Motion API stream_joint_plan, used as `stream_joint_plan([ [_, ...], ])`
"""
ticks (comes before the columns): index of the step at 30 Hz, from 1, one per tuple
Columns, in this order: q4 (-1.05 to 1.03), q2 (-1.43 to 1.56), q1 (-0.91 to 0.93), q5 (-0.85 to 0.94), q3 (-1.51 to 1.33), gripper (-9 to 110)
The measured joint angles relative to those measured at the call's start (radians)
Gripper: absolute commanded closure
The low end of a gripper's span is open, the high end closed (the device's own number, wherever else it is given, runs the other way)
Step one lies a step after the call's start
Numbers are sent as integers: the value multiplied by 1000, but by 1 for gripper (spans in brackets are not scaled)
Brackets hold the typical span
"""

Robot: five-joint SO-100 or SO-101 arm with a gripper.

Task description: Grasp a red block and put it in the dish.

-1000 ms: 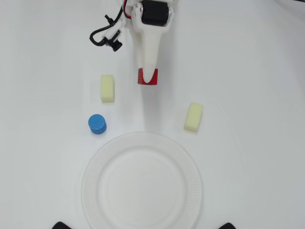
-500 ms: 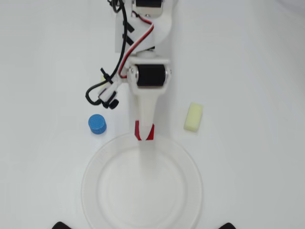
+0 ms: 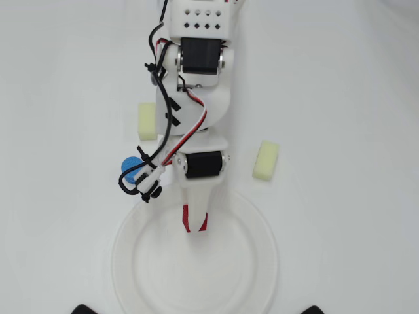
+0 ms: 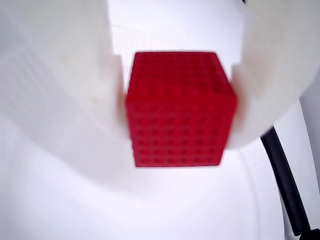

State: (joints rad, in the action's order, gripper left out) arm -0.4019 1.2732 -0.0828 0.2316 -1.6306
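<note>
My gripper (image 3: 195, 221) is shut on the red block (image 4: 181, 110), a small bright red cube with a dotted face. In the wrist view the block fills the middle, pinched between the two white fingers (image 4: 75, 85). In the overhead view only a sliver of the red block (image 3: 194, 221) shows under the white finger. It hangs over the upper part of the dish (image 3: 258, 261), a large round white plate at the bottom centre. The dish's white surface (image 4: 150, 210) lies below the block in the wrist view.
A blue cylinder (image 3: 130, 166) stands just left of the arm, near the dish's rim. One pale yellow block (image 3: 147, 120) lies left of the arm, another (image 3: 266, 160) to the right. Two black objects (image 3: 85, 309) poke in at the bottom edge.
</note>
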Motion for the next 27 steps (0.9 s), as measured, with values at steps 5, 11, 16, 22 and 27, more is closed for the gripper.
stream_joint_plan([
  [5,-23,-8,0,14,0,95],
  [11,-43,-8,0,32,0,87],
  [16,-51,-8,0,38,-5,80],
  [22,-72,25,0,51,-57,76],
  [27,-149,181,17,51,-95,74],
])
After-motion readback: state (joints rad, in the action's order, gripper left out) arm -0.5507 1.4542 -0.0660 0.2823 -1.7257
